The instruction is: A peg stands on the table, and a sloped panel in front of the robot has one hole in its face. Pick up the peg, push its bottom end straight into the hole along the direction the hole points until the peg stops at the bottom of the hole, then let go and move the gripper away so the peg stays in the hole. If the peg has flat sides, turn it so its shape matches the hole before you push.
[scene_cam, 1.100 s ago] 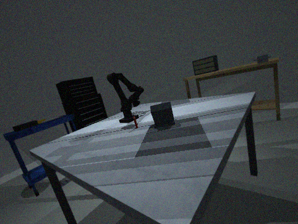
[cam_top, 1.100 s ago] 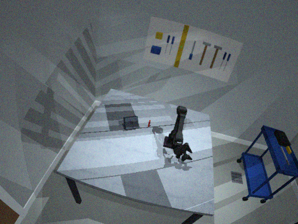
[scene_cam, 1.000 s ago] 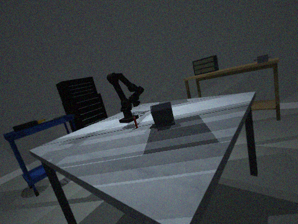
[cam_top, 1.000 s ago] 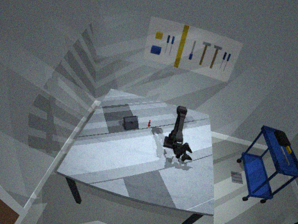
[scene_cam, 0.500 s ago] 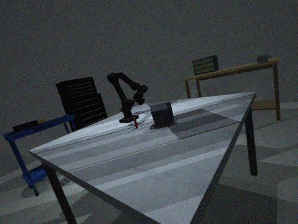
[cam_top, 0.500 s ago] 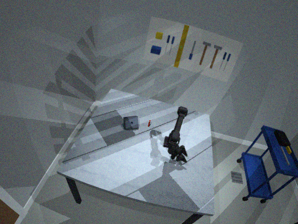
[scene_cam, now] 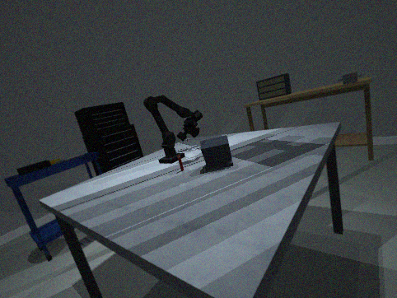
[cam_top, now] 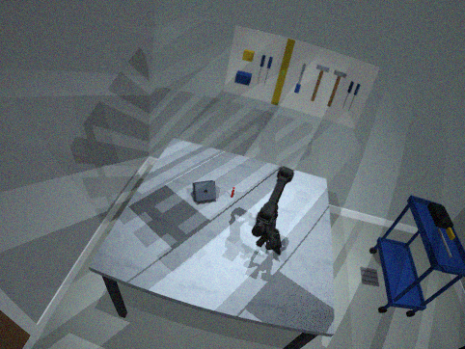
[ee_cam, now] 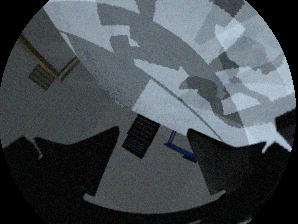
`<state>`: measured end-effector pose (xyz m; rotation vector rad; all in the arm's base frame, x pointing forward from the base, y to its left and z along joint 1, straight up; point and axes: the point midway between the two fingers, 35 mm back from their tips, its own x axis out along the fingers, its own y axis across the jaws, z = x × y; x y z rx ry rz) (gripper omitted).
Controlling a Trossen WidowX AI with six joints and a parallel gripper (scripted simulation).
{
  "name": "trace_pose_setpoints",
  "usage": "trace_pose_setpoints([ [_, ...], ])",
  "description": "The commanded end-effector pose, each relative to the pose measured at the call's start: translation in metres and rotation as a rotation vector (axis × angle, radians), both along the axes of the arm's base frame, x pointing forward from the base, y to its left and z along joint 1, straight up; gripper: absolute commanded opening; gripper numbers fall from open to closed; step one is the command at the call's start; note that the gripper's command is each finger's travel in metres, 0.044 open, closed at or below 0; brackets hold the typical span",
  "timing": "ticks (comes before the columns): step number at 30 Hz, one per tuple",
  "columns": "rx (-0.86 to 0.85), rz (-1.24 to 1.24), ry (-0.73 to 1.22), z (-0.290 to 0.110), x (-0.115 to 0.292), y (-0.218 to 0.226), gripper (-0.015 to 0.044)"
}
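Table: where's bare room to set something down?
Bare: the broad near half between the arm and the table front edge, and left of the sloped panel. Crowded: the strip of panel, red peg and open gripper.
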<state>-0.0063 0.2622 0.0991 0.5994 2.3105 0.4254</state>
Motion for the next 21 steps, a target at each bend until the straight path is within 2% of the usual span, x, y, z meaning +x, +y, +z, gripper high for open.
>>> trace_pose_setpoints([
  [1, 0.021, -0.02, -0.053, -0.001, 0.016, 0.002, 0.044],
  [21, 0.084, -0.098, -0.324, -0.004, 0.099, -0.007, 0.044],
])
